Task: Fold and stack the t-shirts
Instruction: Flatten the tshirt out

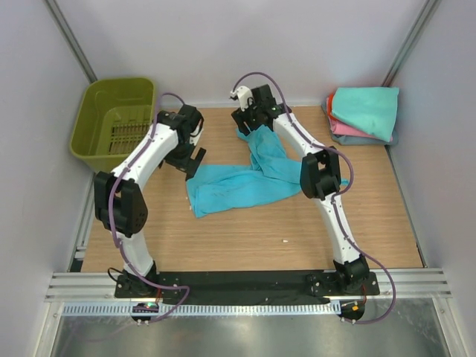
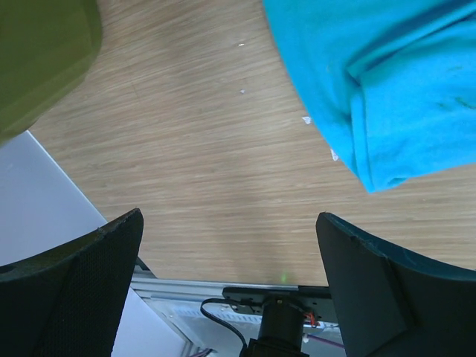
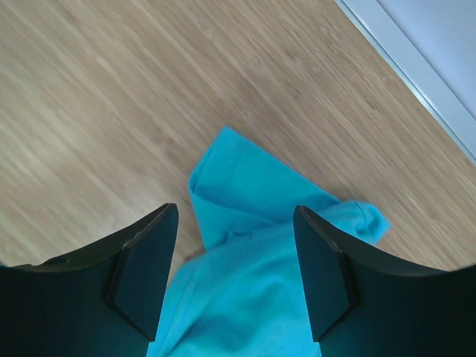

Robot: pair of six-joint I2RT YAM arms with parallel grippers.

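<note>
Work surface: light wooden table top (image 1: 245,238), walled on three sides.
Shirt in hand: bright turquoise-blue cloth t-shirt (image 1: 245,182), unfolded and crumpled, lying at mid-table in a bent strip; one end lies near the left side, the other runs far toward the right gripper.
Left gripper (image 1: 190,162): hangs over bare wood just left of the shirt's near-left end; fingers spread wide, nothing between them. The left wrist view shows the shirt edge (image 2: 387,89) apart from both fingers.
Right gripper (image 1: 249,123): at the far end of the shirt, pointed down. In the right wrist view the fingers stand apart with the turquoise cloth (image 3: 253,245) between them, not pinched at the tips.
Finished pile: folded t-shirts (image 1: 364,111) stacked at the far right corner, mint-teal on top, pink, orange-red and grey-blue edges showing beneath.
Other item: olive-green slotted plastic basket (image 1: 115,123) at the far left corner.
</note>
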